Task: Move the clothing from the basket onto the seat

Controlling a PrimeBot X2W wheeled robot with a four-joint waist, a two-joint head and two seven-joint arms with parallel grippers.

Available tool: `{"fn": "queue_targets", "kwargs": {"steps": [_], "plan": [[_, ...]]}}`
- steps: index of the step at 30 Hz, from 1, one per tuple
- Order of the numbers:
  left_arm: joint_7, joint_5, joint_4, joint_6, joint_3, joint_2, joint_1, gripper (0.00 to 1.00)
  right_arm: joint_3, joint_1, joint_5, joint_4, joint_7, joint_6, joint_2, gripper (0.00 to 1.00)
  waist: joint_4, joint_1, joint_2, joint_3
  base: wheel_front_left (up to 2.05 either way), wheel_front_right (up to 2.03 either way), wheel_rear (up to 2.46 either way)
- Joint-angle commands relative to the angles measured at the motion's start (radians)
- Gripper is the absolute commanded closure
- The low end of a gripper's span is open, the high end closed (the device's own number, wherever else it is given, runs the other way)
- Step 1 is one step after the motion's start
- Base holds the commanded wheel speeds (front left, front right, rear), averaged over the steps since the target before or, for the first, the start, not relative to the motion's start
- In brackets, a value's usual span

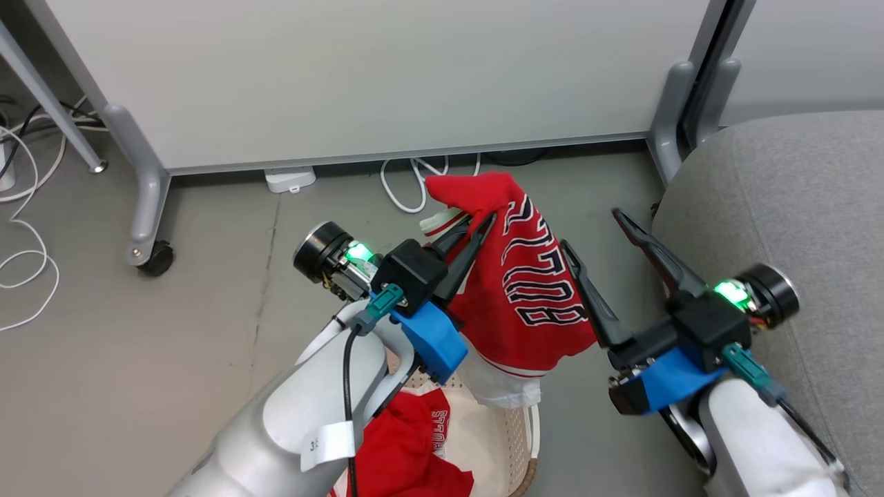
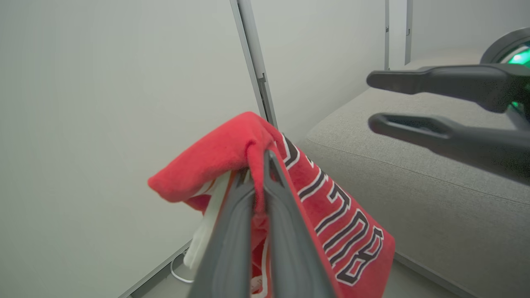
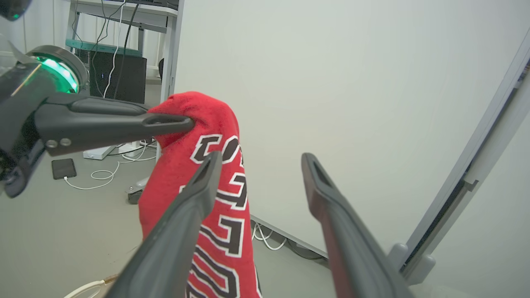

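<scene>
A red garment (image 1: 525, 290) with black-and-white lettering hangs in the air above the floor, pinched at its top by my left gripper (image 1: 483, 222), which is shut on it. In the left wrist view the fingers (image 2: 265, 159) clamp a fold of the same garment (image 2: 223, 153). My right gripper (image 1: 592, 230) stands open just right of the hanging cloth, touching nothing; its own view puts the garment (image 3: 215, 186) behind the left finger. A second red garment (image 1: 407, 449) lies in the cream basket (image 1: 514, 428) at the bottom. The grey seat (image 1: 794, 207) is at the right.
A white partition panel (image 1: 380, 76) on grey wheeled legs (image 1: 155, 259) stands behind the garment. White cables (image 1: 407, 186) and an adapter (image 1: 290, 179) lie at its foot. A phone (image 3: 63, 167) lies on the floor at the left. The grey floor (image 1: 207, 331) has more white cables at the left.
</scene>
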Motion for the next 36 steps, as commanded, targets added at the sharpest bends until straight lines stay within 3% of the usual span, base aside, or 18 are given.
{"fn": "queue_targets", "kwargs": {"steps": [1, 13, 22, 23, 36], "plan": [[-0.004, 0.009, -0.005, 0.002, -0.003, -0.003, -0.017, 1.0, 0.032, -0.051, 0.01, 0.023, -0.001, 0.0, -0.016, 0.0, 0.009, 0.0, -0.0001, 0.008, 0.0, 0.0, 0.0], [-0.004, 0.021, -0.021, -0.004, -0.035, -0.032, -0.056, 1.0, 0.157, -0.219, 0.017, 0.231, -0.001, 0.0, -0.071, 0.0, 0.063, 0.0, -0.0001, 0.048, 0.0, 0.0, 0.0], [-0.005, 0.032, -0.058, -0.003, -0.041, -0.047, -0.064, 1.0, 0.26, -0.28, 0.093, 0.438, -0.001, 0.0, -0.064, 0.02, 0.091, 0.0, -0.0001, 0.056, 0.0, 0.0, 0.0], [-0.005, 0.033, -0.06, -0.003, -0.039, -0.045, -0.062, 1.0, 0.268, -0.286, 0.1, 0.453, -0.001, 0.0, -0.062, 1.0, 0.092, 0.0, -0.0001, 0.055, 0.0, 0.0, 0.0], [-0.005, 0.039, -0.055, -0.005, -0.026, -0.041, -0.048, 1.0, 0.278, -0.293, 0.139, 0.445, -0.001, 0.0, -0.063, 1.0, 0.091, 0.0, -0.0001, 0.052, 0.0, 0.0, 0.0]]}}
